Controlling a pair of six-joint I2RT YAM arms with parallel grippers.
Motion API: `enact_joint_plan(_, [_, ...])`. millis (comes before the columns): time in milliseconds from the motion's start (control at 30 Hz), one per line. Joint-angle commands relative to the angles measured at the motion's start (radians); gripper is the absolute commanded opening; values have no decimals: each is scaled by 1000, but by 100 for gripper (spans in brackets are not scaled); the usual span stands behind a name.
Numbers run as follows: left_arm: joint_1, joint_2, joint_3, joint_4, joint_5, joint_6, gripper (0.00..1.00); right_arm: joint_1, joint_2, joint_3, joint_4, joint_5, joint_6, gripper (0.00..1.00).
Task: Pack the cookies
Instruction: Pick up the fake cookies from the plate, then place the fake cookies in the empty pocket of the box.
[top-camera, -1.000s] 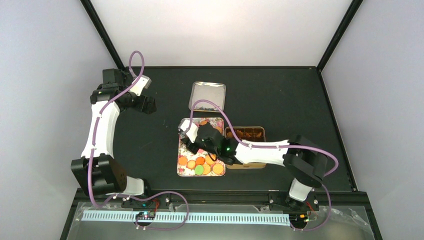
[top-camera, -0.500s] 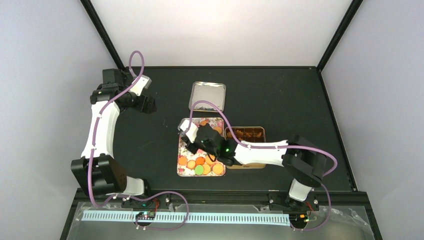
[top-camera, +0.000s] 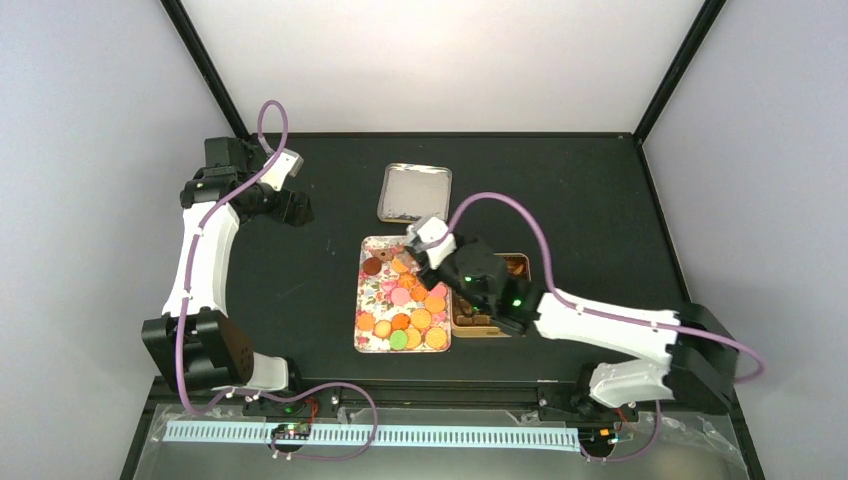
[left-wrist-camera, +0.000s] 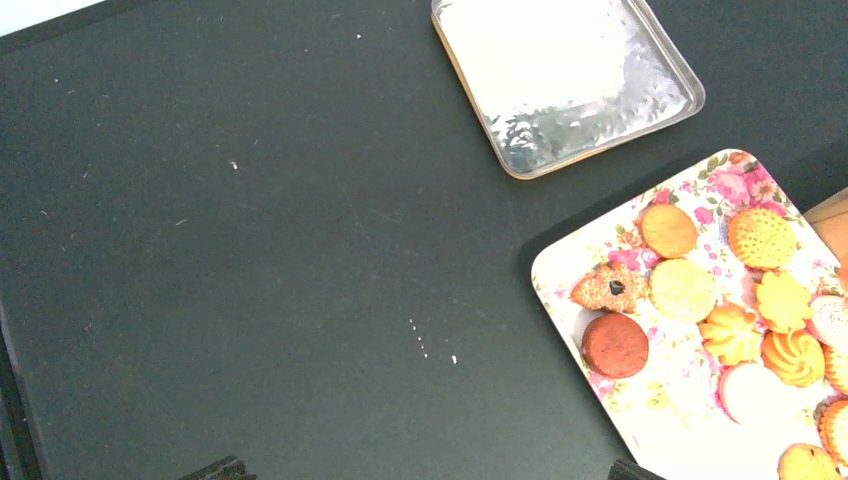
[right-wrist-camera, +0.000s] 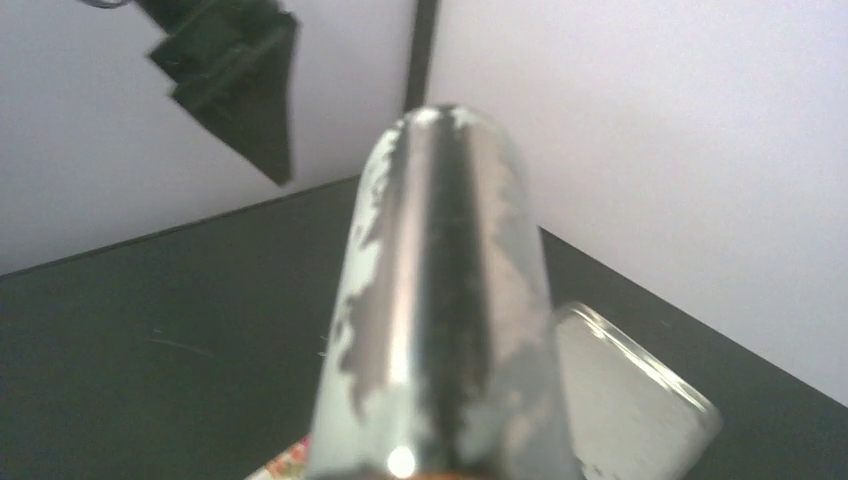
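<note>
**Right gripper over the tray's far right corner; cookies on the floral tray**

The floral tray (top-camera: 368, 295) lies near the middle of the black table (top-camera: 600, 200). The cookies (top-camera: 405, 320) rest on this tray. Most are orange rounds, a few are pink, one green one lies at the tray's near edge, and one dark brown one lies toward its far left corner. A strip of flower print along the tray's left side is bare.

The right gripper (top-camera: 412, 255) is over the tray's far right corner. Its arm reaches in across the brown tin (top-camera: 518, 262), which stands just beside the tray's right edge and is largely covered by that arm. From above, the wrist hides the fingers. In the right wrist view a blurred silvery shape (right-wrist-camera: 440, 300) fills the centre. You therefore cannot tell whether the fingers are spread, pressed together or pinching a cookie.

The silver lid (top-camera: 414, 192) lies flat just beyond the tray's far edge, apart from it.

The left gripper (top-camera: 292, 206) is well to the left of the tray, past its far left corner, over bare table. In the left wrist view its fingertips (left-wrist-camera: 225, 467) show only at the bottom edge. They are spread wide, with nothing but table between them.
</note>
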Motion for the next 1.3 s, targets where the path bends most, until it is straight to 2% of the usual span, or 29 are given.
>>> enact_joint_plan(0, [5, -16, 6, 36, 26, -13, 95, -62, -186, -110, -99, 102, 49, 1])
enact_joint_plan(167, [2, -17, 3, 51, 47, -22, 94, -111, -444, -193, -305, 183, 120, 4])
enact_joint_plan(267, [1, -13, 0, 56, 54, -24, 94, -116, -546, -216, -419, 236, 168, 4])
enact_joint_plan(500, [-5, -18, -11, 55, 53, -7, 95, -116, -631, -231, -591, 324, 245, 4])
enact_joint_plan(933, [-9, 0, -20, 43, 69, -9, 95, -116, -633, -242, -635, 328, 272, 6])
enact_joint_plan(1267, [-8, -4, -17, 41, 69, -2, 96, -116, -614, -258, -568, 315, 264, 19])
